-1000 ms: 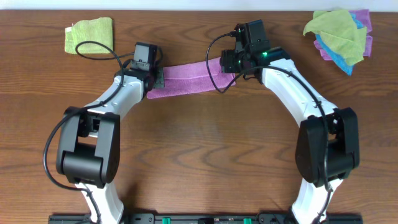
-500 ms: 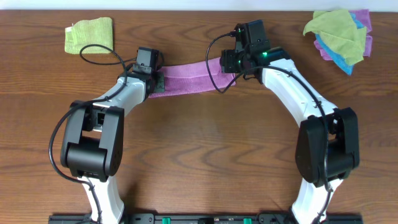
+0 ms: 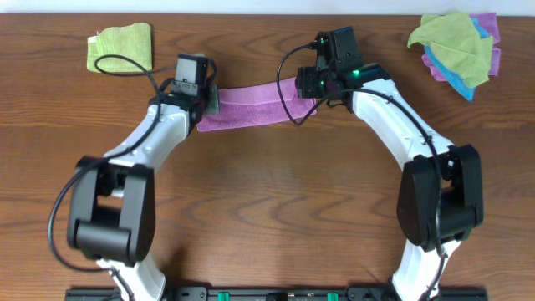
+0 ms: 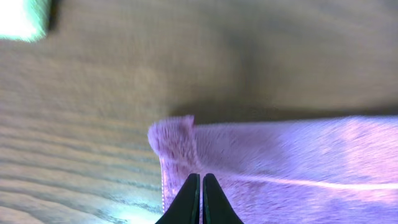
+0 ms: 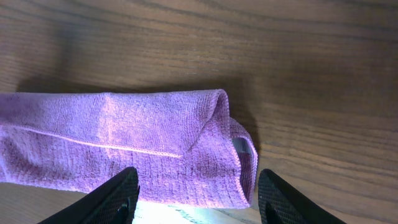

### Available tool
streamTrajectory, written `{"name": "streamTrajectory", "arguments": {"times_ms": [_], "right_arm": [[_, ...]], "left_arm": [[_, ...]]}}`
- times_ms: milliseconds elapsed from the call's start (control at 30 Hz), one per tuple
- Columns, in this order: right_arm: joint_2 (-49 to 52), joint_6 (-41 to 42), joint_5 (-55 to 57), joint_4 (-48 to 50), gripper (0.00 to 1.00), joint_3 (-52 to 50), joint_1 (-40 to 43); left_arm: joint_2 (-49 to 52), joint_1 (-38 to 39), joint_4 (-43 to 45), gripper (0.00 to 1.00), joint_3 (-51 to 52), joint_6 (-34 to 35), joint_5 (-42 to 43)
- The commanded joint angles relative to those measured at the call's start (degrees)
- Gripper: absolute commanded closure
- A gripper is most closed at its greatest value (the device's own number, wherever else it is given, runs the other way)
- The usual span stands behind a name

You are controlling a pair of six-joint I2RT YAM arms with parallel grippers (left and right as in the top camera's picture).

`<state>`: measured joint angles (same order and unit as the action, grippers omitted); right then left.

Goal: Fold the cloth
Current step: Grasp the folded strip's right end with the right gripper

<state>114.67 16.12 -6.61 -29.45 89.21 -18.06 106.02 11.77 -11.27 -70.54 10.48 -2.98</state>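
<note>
The cloth [image 3: 251, 102] is a lilac-purple strip, folded lengthwise, lying slanted on the wooden table between my two grippers. My left gripper [image 3: 211, 107] is at its left end. In the blurred left wrist view that gripper [image 4: 201, 177] is shut, its tips over the cloth [image 4: 280, 162] just inside the left edge, where a corner curls up. I see no fabric between the tips. My right gripper [image 3: 303, 86] is at the right end. In the right wrist view it [image 5: 200, 196] stands open, its fingers straddling the rolled-over end of the cloth [image 5: 149, 143], which rests on the table.
A yellow-green cloth [image 3: 121, 46] lies at the back left and shows as a bright patch [image 4: 22, 18] in the left wrist view. A pile of green, blue and purple cloths [image 3: 460, 46] sits at the back right near the table's far edge.
My left arm has swung, its elbow moving outward and its gripper head shifting slightly back and left. The cloth's left end has barely moved. The right arm has stayed still.
</note>
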Motion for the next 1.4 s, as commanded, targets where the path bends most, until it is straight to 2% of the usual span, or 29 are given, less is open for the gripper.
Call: {"name": "streamTrajectory", "arguments": {"times_ms": [0, 433, 933, 1367], "right_arm": [[-1.9, 0.13, 0.15, -0.17, 0.38, 1.16, 0.0], [-1.9, 0.13, -0.52, -0.35, 0.38, 1.16, -0.02], [-1.9, 0.15, -0.55, -0.44, 0.38, 1.16, -0.02], [-1.9, 0.13, -0.52, -1.29, 0.38, 1.16, 0.0]], "left_arm": [[-2.8, 0.04, 1.27, 0.95, -1.6, 0.0, 0.13], [4.61, -0.17, 10.03, 0.94, -1.57, 0.04, -0.13], [7.39, -0.24, 9.7, 0.94, -1.57, 0.22, -0.17], [11.28, -0.22, 3.06, 0.94, -1.57, 0.24, -0.33]]}}
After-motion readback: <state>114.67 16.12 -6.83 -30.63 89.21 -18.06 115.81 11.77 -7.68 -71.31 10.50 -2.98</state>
